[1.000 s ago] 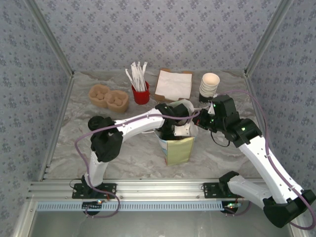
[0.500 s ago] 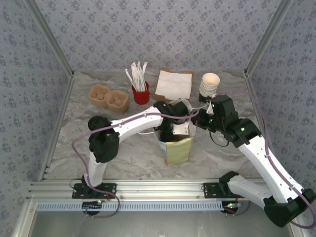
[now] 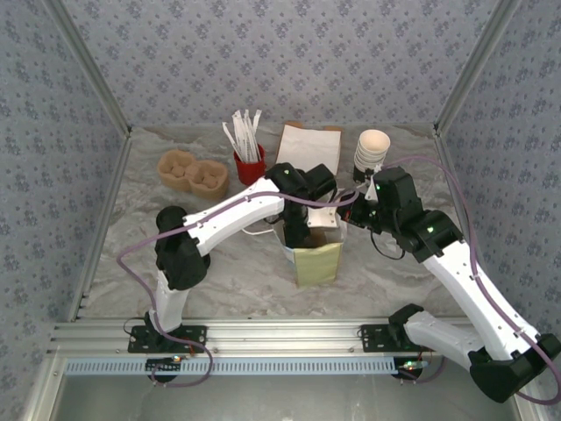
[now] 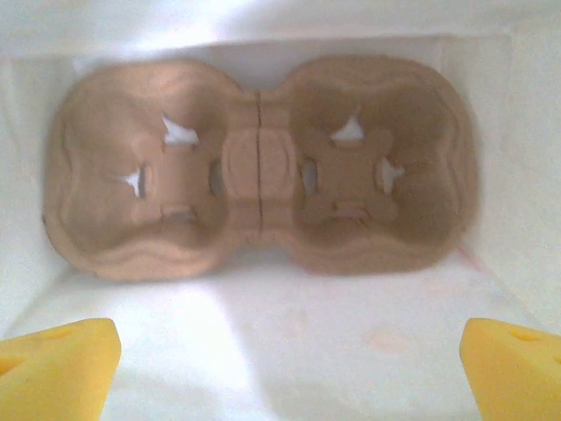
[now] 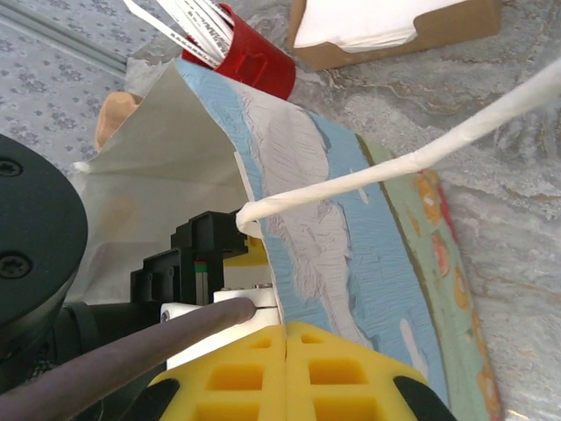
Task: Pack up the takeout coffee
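left fingers (image 4: 57, 364) spread wide, empty, inside the paper bag (image 3: 317, 263) above a cardboard carrier (image 4: 259, 167), walls close around. right fingers (image 5: 237, 377) clench the bag's rim; the cup (image 3: 373, 145) stands on the table (image 3: 131, 228) behind.

Closed cell: wallpapered walls, marbled table.
Back wall (image 3: 280, 61) and both side walls (image 3: 44, 149) carry the same grey-blue floral wallpaper, with an aluminium post (image 3: 88, 61) running up each rear corner. Tabletop (image 3: 228, 281) is a pale, marbled grey-white sheet. A slotted aluminium rail (image 3: 280, 338) spans the near edge. Light is even and diffuse, with soft shadows.
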Robot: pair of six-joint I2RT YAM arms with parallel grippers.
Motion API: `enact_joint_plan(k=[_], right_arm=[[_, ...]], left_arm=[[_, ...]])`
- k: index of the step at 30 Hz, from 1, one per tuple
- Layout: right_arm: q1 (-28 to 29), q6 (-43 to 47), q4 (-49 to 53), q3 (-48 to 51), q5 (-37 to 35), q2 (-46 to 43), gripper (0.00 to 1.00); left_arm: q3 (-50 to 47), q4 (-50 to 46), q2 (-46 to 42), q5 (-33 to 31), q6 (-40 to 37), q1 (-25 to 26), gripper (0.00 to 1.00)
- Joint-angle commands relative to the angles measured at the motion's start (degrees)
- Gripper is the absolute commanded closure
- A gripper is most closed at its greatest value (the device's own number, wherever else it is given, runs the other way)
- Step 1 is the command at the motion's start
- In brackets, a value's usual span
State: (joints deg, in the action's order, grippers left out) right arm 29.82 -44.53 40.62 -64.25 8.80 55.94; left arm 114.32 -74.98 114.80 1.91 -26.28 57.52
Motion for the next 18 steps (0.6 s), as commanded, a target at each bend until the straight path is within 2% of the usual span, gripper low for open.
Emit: enact_joint_plan(k=[1, 18], right_arm=[[0.8, 0.6, 0.7, -0.5, 1.1, 0.5, 0.94], [0.7, 0.7, 1.0, -0.5, 1.1, 1.1, 0.94]], left_arm=[[4.2, 0.0, -5.2, 1.6, -0.2, 1.0, 0.01], [7.1, -0.6, -9.1, -0.4, -0.7, 0.7, 0.02]])
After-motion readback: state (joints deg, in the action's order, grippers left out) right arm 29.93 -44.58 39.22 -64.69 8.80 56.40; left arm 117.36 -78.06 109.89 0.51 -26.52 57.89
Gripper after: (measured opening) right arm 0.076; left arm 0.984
